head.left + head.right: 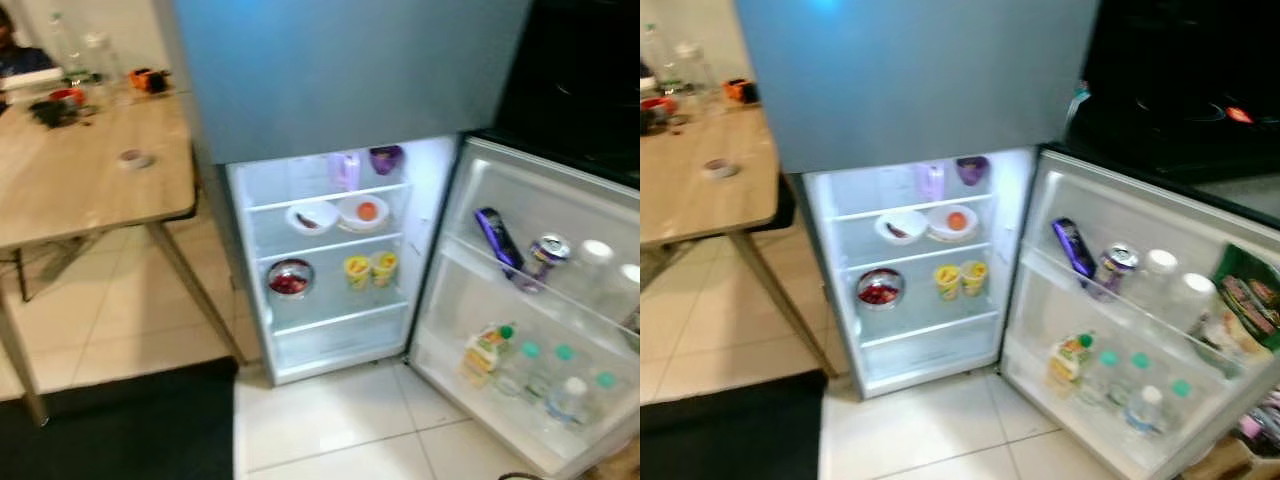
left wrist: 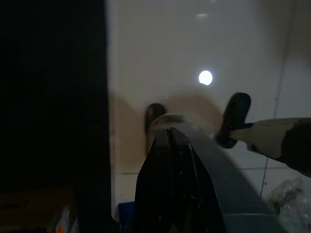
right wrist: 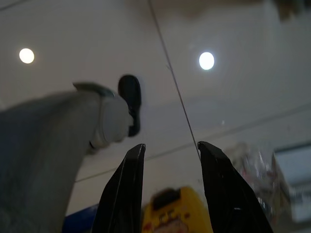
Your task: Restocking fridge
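Note:
The fridge [image 1: 330, 260] stands with its lower door [image 1: 530, 310] swung out to the right. On its lit shelves are a pale bottle [image 1: 346, 170], a purple cup [image 1: 386, 158], two white bowls [image 1: 338, 214], a metal bowl of red food [image 1: 290, 277] and two yellow cups [image 1: 370, 268]. The door racks hold a purple packet [image 1: 497, 238], a can [image 1: 546, 254], a green packet [image 1: 1245, 300], a juice carton [image 1: 485, 350] and several bottles [image 1: 560, 380]. My left gripper [image 2: 171, 131] hangs shut over the floor. Also hanging low, my right gripper [image 3: 170, 145] is open, with a blurred yellow package [image 3: 170, 213] seen between its fingers.
A wooden table [image 1: 80, 180] with small items stands to the left, a person [image 1: 15, 55] at its far end. A black mat [image 1: 120, 420] covers the floor before it. A dark counter [image 1: 1180, 100] rises right of the fridge. My own feet [image 2: 233, 119] stand on pale tiles.

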Robot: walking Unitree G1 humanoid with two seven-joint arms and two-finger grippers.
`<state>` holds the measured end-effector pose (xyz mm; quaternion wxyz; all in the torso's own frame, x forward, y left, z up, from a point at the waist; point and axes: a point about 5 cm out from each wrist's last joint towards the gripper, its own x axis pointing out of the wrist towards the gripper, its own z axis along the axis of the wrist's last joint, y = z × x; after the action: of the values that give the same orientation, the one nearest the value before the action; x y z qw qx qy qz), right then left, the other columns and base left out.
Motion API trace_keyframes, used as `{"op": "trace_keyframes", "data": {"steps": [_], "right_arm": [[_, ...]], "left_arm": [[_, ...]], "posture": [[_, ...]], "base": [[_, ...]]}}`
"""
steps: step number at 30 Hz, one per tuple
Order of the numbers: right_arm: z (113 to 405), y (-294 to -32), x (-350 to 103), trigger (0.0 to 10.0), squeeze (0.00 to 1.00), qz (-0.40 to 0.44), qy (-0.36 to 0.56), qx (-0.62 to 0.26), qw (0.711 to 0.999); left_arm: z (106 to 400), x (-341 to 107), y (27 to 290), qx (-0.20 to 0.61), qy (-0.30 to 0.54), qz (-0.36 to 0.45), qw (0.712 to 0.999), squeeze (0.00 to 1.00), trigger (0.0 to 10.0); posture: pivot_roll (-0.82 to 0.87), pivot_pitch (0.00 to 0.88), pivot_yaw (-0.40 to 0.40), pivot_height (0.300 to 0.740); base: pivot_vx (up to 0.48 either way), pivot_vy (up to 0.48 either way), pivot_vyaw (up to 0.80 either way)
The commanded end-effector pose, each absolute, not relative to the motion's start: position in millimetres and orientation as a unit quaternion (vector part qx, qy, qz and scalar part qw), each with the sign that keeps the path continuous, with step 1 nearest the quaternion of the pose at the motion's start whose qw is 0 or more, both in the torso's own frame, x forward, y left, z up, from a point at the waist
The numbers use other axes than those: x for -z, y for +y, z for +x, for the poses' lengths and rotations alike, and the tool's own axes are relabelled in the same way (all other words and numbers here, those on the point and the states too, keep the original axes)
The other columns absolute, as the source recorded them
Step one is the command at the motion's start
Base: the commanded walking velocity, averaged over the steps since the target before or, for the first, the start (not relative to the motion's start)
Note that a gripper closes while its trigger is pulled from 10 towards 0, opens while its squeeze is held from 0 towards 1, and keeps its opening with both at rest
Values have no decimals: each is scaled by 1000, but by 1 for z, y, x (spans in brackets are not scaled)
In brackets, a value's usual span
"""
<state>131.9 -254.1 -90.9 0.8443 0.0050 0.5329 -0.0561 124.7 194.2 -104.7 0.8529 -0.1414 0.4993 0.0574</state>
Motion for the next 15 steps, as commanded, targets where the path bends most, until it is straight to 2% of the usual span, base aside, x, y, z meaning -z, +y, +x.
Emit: {"op": "trace_keyframes", "data": {"steps": [1,15], "right_arm": [[130,-255,91,10000,0,7,537,59,842],[130,-253,92,10000,0,13,538,53,841]], "left_arm": [[124,105,192,-50,502,-137,852,0,10000],[125,105,192,-56,500,-141,853,0,10000]], "posture": [[-120,0,22,740],[-122,0,23,740]], "base": [[0,-319,-775],[0,0,-781]]}}
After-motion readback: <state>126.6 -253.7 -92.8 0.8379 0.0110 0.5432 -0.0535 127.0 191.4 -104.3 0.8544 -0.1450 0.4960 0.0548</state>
